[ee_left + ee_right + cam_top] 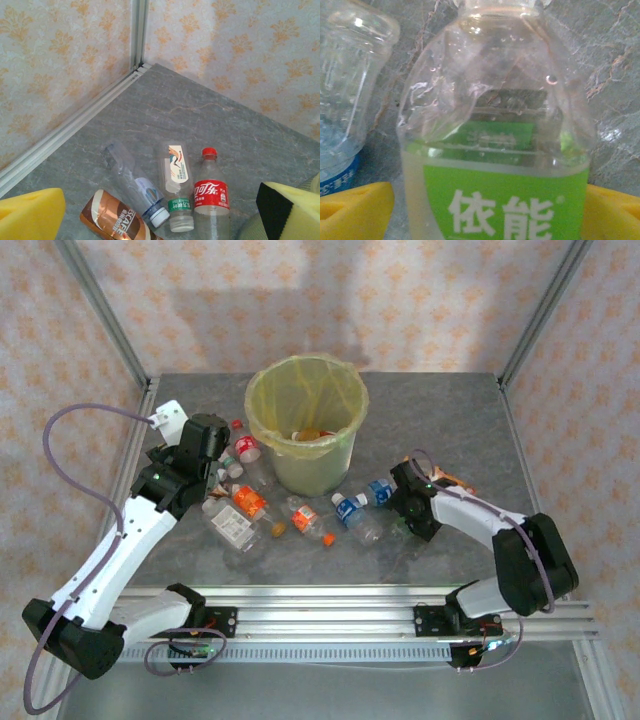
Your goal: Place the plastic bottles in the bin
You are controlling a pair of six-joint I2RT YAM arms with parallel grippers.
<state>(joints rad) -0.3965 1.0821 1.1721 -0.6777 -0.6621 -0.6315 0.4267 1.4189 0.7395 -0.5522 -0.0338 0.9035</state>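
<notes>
The bin (305,425), pale yellow-green with a yellow bag, stands at the table's back middle. Plastic bottles lie in front of it. My left gripper (218,468) hangs open over the left group: a red-labelled bottle (212,196), a green-labelled clear one (177,180), a white-capped clear one (132,180) and a brown-labelled one (112,220) lie below its yellow pads (30,215). My right gripper (487,215) is low on the table, open, its pads (355,210) on either side of a green-labelled bottle (495,150), with a thin gap on the left side.
Orange-labelled bottles (250,502) and blue-labelled ones (378,490) lie between the two arms. A blue-labelled clear bottle (347,90) lies just left of the green one. Metal frame posts (139,35) and patterned walls close the table's back and sides.
</notes>
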